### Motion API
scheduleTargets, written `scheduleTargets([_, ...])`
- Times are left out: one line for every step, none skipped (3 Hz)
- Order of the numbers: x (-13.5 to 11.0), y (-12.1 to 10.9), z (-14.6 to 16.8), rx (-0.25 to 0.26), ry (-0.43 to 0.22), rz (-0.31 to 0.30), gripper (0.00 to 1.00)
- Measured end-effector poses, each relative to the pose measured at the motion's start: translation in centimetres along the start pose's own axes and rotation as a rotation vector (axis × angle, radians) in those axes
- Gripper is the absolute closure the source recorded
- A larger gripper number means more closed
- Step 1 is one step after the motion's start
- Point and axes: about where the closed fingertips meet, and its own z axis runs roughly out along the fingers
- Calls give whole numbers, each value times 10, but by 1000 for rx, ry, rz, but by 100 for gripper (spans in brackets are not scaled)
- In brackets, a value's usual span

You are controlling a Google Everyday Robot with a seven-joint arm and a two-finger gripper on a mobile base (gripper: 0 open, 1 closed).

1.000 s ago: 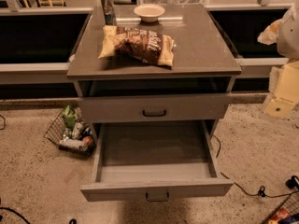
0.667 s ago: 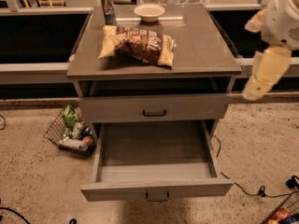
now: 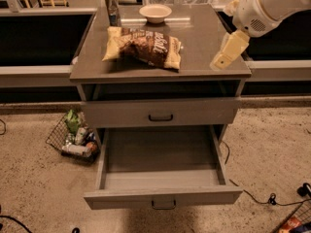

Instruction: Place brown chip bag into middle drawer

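The brown chip bag [image 3: 146, 46] lies flat on the grey cabinet top [image 3: 204, 38], left of its centre, dark brown in the middle with pale yellow ends. The middle drawer [image 3: 163, 196] is pulled out wide below, and its deep tray is empty. Above it sits a closed grey front panel with a black handle [image 3: 160, 117]. My gripper [image 3: 222, 58] hangs from the white arm at the upper right. It is over the right front corner of the cabinet top, pointing down and left, about a bag's width right of the bag and apart from it.
A white bowl [image 3: 155, 12] and a dark bottle [image 3: 112, 8] stand at the back of the cabinet top. A wire basket with small packets [image 3: 73, 139] lies on the floor to the left. Cables [image 3: 269, 198] run over the floor at the right. Dark counters flank the cabinet.
The arm has swung in from the right edge, moving left and toward the back. The gripper now hangs over the cabinet's right front corner. The bag and the drawers have not moved.
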Motion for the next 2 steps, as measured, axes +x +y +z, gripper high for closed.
scheduleTargets([0,0,0,-1,1,-1,0])
scheduleTargets([-7,-5,18,-8,-30,9,0])
